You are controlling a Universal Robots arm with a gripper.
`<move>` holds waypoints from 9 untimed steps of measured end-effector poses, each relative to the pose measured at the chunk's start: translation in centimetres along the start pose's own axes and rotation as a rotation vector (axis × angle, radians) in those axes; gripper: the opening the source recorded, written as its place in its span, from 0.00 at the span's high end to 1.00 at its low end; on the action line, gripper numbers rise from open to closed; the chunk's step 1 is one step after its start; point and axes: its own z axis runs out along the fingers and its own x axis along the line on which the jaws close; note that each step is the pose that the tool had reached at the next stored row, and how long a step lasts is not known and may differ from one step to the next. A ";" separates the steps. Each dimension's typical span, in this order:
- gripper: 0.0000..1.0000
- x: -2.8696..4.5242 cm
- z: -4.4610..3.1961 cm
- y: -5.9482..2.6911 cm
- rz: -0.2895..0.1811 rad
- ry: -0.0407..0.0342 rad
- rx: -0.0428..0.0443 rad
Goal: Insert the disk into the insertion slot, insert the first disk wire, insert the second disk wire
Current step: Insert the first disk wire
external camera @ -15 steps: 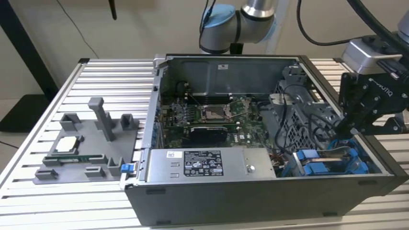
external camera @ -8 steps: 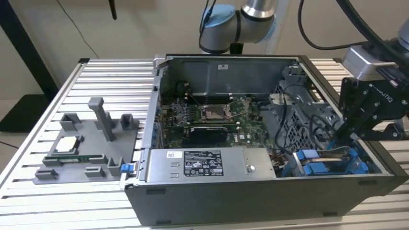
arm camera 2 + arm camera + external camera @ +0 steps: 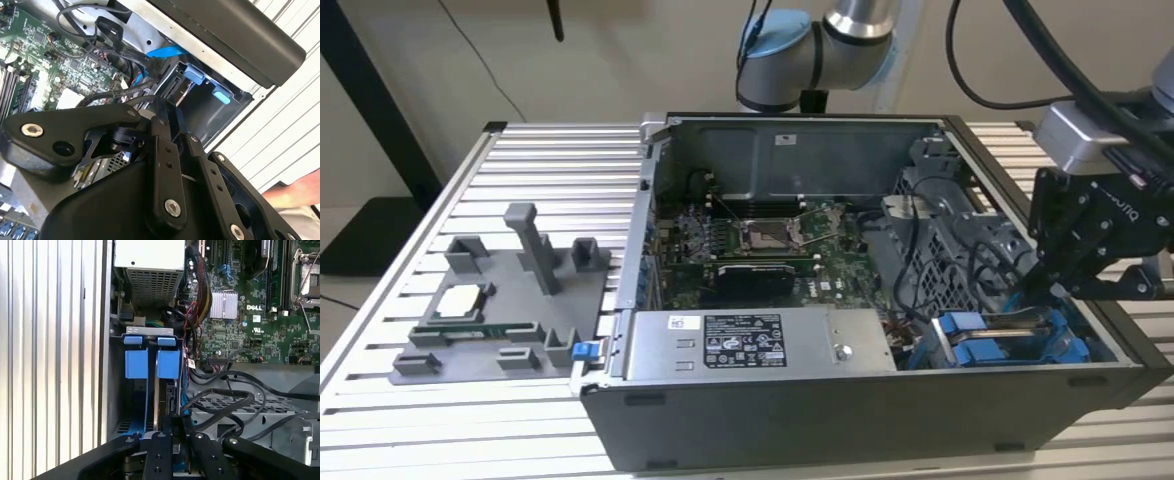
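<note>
Gripper (image 3: 1030, 298) lowered into the open computer case (image 3: 854, 420) at the exterior view's right, pincer drawn together, hold on anything not clear, right at the edge of the disk (image 3: 165, 400) — standing on edge in the insertion slot (image 3: 149, 330) between blue rails (image 3: 136, 364) — black cables (image 3: 225, 405) just beside

The blue-framed disk (image 3: 983, 350) stands on edge inside the grey insertion slot (image 3: 149, 331).

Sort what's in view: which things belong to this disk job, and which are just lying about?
Job: black gripper; silver disk in blue plastic carrier; grey metal insertion slot with blue rails; black cables beside it.
Lying about: grey plastic fixture tray; small blue plastic bracket; silver labelled power-supply box.
</note>
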 end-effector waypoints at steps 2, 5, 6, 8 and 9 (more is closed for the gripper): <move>1.00 0.03 0.01 -0.03 0.000 0.0000 0.0000; 1.00 0.03 0.01 -0.03 0.000 0.0000 0.0000; 1.00 0.04 0.01 -0.03 0.000 0.0000 0.0000; 1.00 0.04 0.04 -0.03 0.000 0.0000 0.0000; 1.00 0.05 0.12 -0.04 0.000 -0.0002 0.0000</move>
